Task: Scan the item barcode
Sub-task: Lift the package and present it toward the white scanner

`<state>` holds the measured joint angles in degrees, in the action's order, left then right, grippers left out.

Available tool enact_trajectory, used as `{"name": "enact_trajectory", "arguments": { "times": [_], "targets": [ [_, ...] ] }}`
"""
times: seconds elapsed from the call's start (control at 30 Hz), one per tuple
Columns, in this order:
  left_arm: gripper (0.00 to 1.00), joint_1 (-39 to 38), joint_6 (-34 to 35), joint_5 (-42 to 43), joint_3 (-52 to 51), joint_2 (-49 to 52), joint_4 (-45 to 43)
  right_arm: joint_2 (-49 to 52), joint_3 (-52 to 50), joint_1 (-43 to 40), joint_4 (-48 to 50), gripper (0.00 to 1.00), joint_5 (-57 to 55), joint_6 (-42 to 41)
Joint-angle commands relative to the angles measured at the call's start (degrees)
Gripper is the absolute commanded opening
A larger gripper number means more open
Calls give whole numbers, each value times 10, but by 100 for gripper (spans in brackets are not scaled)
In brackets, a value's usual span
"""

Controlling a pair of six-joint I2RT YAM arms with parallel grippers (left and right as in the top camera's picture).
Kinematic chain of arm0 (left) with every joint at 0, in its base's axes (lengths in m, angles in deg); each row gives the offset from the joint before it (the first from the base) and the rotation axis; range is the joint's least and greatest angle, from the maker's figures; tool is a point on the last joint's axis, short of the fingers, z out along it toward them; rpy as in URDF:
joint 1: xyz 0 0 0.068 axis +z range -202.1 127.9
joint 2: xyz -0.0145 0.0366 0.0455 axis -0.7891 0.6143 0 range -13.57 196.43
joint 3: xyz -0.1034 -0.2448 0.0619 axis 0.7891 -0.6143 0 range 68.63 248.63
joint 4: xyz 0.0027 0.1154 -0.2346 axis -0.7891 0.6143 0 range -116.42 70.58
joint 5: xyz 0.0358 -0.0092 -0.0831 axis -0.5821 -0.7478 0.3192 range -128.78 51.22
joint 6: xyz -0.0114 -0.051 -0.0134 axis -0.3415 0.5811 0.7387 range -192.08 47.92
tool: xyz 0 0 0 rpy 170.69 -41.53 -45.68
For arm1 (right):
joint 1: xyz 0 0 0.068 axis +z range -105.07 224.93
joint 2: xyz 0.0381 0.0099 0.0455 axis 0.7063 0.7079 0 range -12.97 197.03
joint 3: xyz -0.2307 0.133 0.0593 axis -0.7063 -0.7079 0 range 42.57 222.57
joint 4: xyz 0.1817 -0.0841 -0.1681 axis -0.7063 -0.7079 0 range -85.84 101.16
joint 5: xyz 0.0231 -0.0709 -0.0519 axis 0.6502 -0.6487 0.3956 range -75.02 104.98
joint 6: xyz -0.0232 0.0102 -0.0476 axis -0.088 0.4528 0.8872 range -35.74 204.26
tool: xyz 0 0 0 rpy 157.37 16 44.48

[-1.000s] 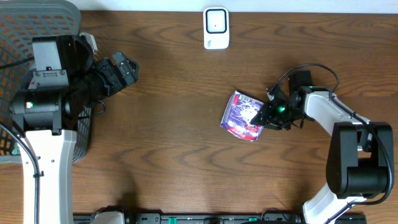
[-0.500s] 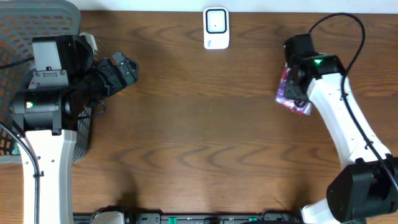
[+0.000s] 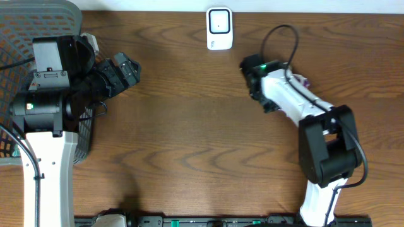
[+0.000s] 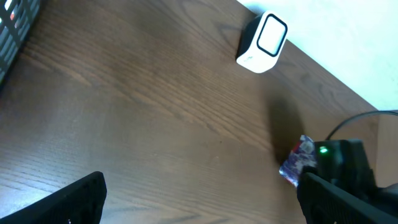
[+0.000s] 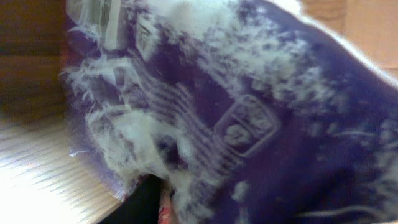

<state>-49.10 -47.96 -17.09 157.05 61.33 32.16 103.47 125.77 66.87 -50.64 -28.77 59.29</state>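
Near scanner, purple packet masks opening of right end effector.

Right arm swung. A second ago it was low over the mid-right bench, at the packet lying there. Half a second ago it was up near the far right edge with the packet lifted. Now its wrist sits near the scanner, to the right and a bit below. Packet is off its old spot, mostly hidden overhead, and the left wrist view shows it beside the arm's green light. Possibly held, too blurred to tell.
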Motion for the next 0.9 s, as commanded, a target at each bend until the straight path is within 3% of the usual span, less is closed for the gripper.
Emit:
{"name": "enact_trajectory", "arguments": {
  "times": [0.0, 0.13, 0.23, 0.4, 0.57, 0.7, 0.87],
  "targets": [
    [98, 3, -5, -3, 5, 0, 1, -3, 34, 65, 5, 56, 109, 0],
    [98, 2, -5, -3, 5, 0, 1, -4, 151, 101, -14, 61, 238, 14],
    [98, 2, -5, -3, 5, 0, 1, -4, 258, 95, -44, 83, 320, 48],
    [98, 3, -5, -3, 5, 0, 1, -4, 306, 45, -85, 97, 330, 77],
    [98, 3, -5, -3, 5, 0, 1, 4, 283, -48, -105, 99, 403, 186],
    [98, 2, -5, -3, 5, 0, 1, 21, 241, -152, -101, 99, 569, 376],
    [98, 2, -5, -3, 5, 0, 1, 50, 206, -231, -95, 98, 667, 473]
  ]
}}
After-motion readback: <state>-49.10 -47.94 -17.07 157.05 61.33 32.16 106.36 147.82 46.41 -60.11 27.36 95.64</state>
